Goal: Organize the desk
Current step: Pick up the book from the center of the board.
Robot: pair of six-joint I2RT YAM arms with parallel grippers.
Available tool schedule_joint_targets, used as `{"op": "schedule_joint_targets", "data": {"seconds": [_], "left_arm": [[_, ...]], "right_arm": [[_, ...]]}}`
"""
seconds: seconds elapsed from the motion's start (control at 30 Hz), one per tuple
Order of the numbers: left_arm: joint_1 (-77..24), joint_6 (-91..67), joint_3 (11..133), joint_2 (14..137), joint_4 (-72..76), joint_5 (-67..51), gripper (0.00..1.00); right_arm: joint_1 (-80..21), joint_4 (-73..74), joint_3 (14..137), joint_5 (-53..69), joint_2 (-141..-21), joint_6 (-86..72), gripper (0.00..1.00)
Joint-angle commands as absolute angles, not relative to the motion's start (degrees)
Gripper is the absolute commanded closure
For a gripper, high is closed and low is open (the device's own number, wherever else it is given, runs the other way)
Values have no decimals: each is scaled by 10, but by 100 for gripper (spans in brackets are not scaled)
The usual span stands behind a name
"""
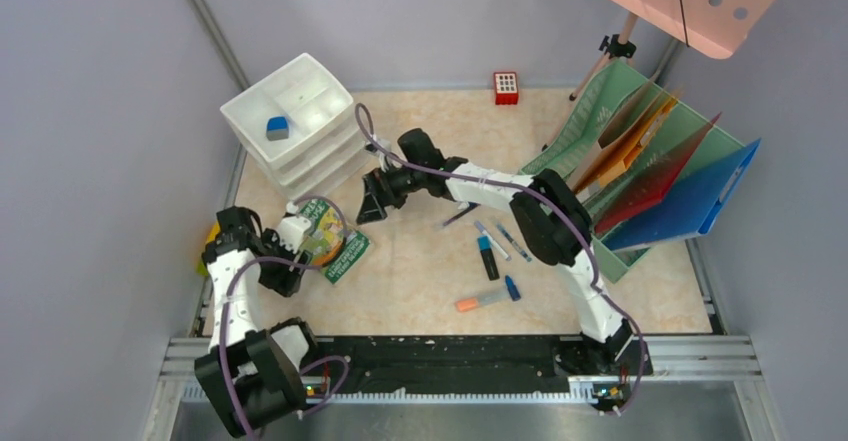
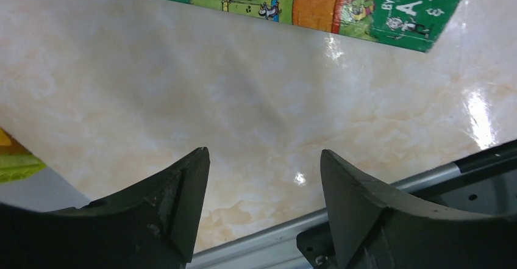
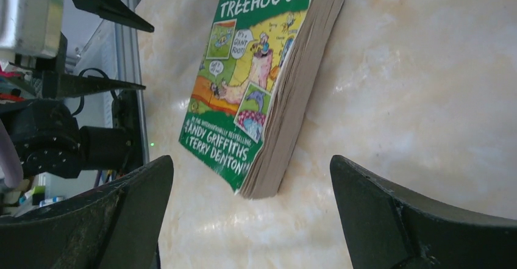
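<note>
The left arm (image 1: 230, 261) and right arm (image 1: 478, 189) share one build: white link shells joined by bulky black joint housings, on black bases. A thin purple cable (image 1: 228, 296) trails back from each tool along its arm. The left tool (image 2: 265, 159) has two matte black fingers (image 2: 177, 202), wedge-shaped with blunt tips and dark inner faces. A small screw head (image 2: 317, 260) sits at one root. The right tool (image 3: 250, 162) has the same black wedges, dusty and scratched.
</note>
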State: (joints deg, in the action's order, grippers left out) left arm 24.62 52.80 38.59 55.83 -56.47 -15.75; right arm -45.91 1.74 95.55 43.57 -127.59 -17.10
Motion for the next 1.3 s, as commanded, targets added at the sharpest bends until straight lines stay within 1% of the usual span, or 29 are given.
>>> {"op": "schedule_joint_targets", "data": {"seconds": [0.0, 0.2, 0.4, 0.53, 0.67, 0.77, 0.9, 1.07, 1.17, 1.27], "left_arm": [[256, 543, 354, 589, -464, -170, 28], [256, 543, 301, 605, -342, -161, 28], [253, 542, 279, 597, -294, -181, 29], [241, 538, 263, 599, -255, -191, 29], [207, 514, 257, 615, -213, -177, 29], [166, 499, 244, 624, -178, -142, 29], [120, 479, 219, 617, -146, -127, 29], [112, 463, 217, 600, -151, -135, 29], [112, 463, 215, 585, -162, -134, 30], [111, 466, 217, 561, -184, -132, 30]], "right_arm": [[-476, 23, 1028, 439, -1334, -186, 1], [-491, 39, 1070, 447, -1395, -196, 3], [-515, 33, 1087, 468, -1431, -218, 7], [-528, 6, 1089, 501, -1454, -270, 10], [-531, -34, 1078, 518, -1460, -304, 14], [-531, -42, 1070, 524, -1457, -311, 16], [-533, -66, 1045, 530, -1444, -327, 20], [-536, -79, 1028, 538, -1437, -337, 32], [-535, -75, 1022, 540, -1429, -334, 45], [-531, -59, 1013, 536, -1407, -323, 63]]}}
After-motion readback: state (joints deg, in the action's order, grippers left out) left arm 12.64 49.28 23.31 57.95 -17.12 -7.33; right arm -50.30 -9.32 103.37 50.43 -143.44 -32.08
